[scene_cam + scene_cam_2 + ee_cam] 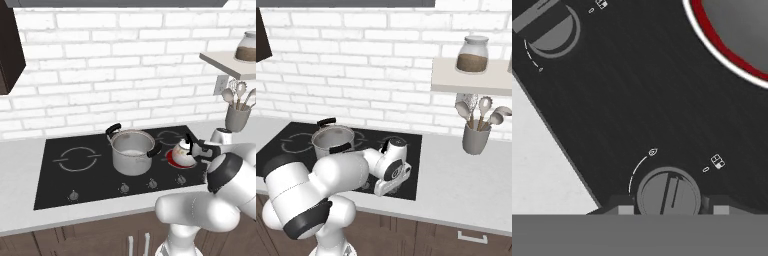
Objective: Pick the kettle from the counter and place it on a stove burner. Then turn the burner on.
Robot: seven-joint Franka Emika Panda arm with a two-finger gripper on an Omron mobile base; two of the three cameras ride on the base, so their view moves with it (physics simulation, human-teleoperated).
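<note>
1. The small squat silvery-white kettle (pixel 183 152) sits on the red-glowing stove burner (pixel 172 159) of the black glass cooktop (pixel 60 185), right of the straight-sided steel pot (pixel 132 151).
2. In the hand view, the two-finger gripper (pixel 668 209) straddles the round grey knob (pixel 668 196), one fingertip either side; actual contact cannot be told.
3. The knob's ridge runs nearly straight ahead between the fingertips.
4. Judgement: with the burner glowing, the task looks essentially complete.

Steel pot (pixel 132 151) with two black handles on cooktop (pixel 60 187), between large ring (pixel 76 159) and right-hand burners. Row of knobs (pixel 124 188) along cooktop's front edge. Grey cup of utensils (pixel 476 131) right of cooktop. Jar (pixel 473 54) on wall shelf (pixel 456 82). White brick wall (pixel 125 60) behind.
</note>
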